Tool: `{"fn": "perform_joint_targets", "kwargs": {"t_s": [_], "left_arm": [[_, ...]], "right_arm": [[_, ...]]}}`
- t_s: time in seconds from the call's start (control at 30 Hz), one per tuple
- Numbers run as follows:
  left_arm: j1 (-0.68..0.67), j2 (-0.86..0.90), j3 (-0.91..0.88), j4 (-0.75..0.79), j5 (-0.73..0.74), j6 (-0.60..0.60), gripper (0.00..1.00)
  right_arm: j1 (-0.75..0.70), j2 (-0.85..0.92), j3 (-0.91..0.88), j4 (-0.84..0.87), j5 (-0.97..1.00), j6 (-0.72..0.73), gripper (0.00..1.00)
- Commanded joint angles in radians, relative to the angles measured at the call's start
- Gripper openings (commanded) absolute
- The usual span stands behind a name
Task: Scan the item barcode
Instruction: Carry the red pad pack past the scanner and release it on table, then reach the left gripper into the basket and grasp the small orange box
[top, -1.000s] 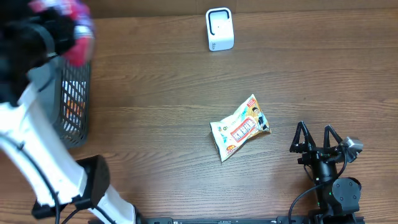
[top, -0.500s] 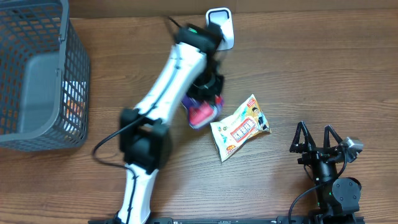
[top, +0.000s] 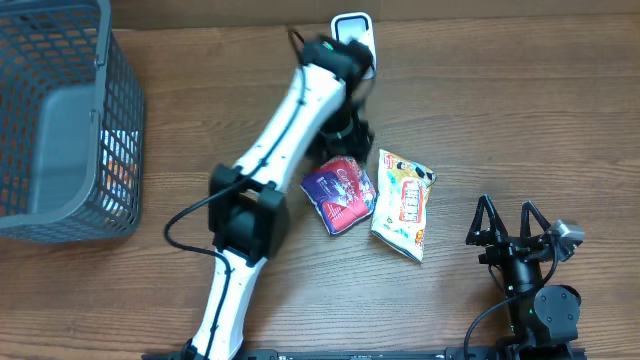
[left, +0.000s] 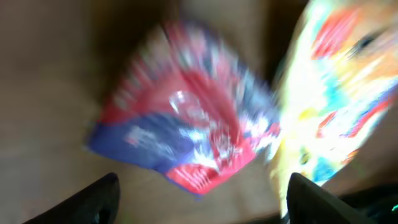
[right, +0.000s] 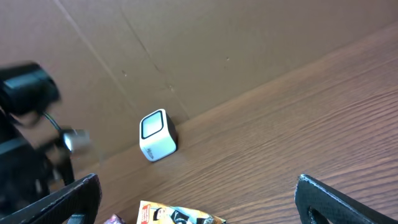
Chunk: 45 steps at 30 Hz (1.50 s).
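Looks like a mock shop checkout rigged in a robot lab: a white barcode scanner (top: 353, 46) on a wood-grain tabletop (top: 520, 120) before a brown cardboard backdrop (right: 186, 43), a grey mesh shopping basket (top: 120, 150) at one side, a red-and-purple snack packet (top: 338, 195) beside a yellow-and-white snack packet (top: 402, 200), a white robot arm (top: 290, 115) reaching across.

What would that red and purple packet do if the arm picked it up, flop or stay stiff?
The red and purple packet looks like a puffy film bag, so it would probably crumple and sag. Its glossy wrapper may slip. Lying flat on the table, it is unlikely to roll.
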Motion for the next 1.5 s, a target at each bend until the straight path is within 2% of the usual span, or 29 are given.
{"fn": "perform_joint_targets", "kwargs": {"t_s": [0.0, 0.03, 0.2, 0.27, 0.37, 0.47, 0.57, 0.63, 0.77, 0.9, 1.07, 1.13, 1.3, 1.47], "left_arm": [[0.092, -0.100, 0.191, -0.003, 0.050, 0.027, 0.92], [0.110, -0.124, 0.217, -0.003, 0.048, 0.027, 1.00], [0.262, -0.364, 0.259, -0.003, -0.043, 0.051, 1.00], [0.342, -0.453, 0.258, -0.003, -0.097, 0.098, 1.00], [0.494, -0.544, 0.258, -0.003, -0.163, 0.094, 1.00], [0.662, -0.581, 0.258, -0.003, -0.170, 0.079, 1.00], [0.919, -0.561, 0.234, -0.003, -0.166, 0.025, 1.00], [0.980, -0.526, 0.219, -0.003, -0.166, 0.026, 1.00], [1.035, -0.427, 0.215, 0.014, -0.187, 0.026, 1.00], [1.069, -0.286, 0.215, 0.060, -0.298, 0.009, 1.00], [1.088, -0.132, 0.213, -0.003, -0.290, 0.004, 1.00], [1.101, -0.080, 0.203, -0.003, -0.221, 0.019, 1.00], [1.120, -0.061, 0.190, -0.003, -0.192, 0.066, 0.99], [1.154, -0.171, 0.013, -0.003, -0.266, 0.075, 1.00]], "right_arm": [[-0.004, -0.006, -0.011, 0.004, 0.010, 0.001, 1.00], [-0.004, -0.006, -0.011, 0.004, 0.010, 0.001, 1.00], [-0.004, -0.006, -0.011, 0.004, 0.010, 0.001, 1.00], [-0.004, -0.006, -0.011, 0.004, 0.010, 0.001, 1.00], [-0.004, -0.006, -0.011, 0.004, 0.010, 0.001, 1.00], [-0.004, -0.006, -0.011, 0.004, 0.010, 0.001, 1.00], [-0.004, -0.006, -0.011, 0.004, 0.010, 0.001, 1.00], [-0.004, -0.006, -0.011, 0.004, 0.010, 0.001, 1.00], [-0.004, -0.006, -0.011, 0.004, 0.010, 0.001, 1.00], [-0.004, -0.006, -0.011, 0.004, 0.010, 0.001, 1.00], [-0.004, -0.006, -0.011, 0.004, 0.010, 0.001, 1.00], [-0.004, -0.006, -0.011, 0.004, 0.010, 0.001, 1.00], [-0.004, -0.006, -0.011, 0.004, 0.010, 0.001, 1.00], [-0.004, -0.006, -0.011, 0.004, 0.010, 0.001, 1.00]]}}
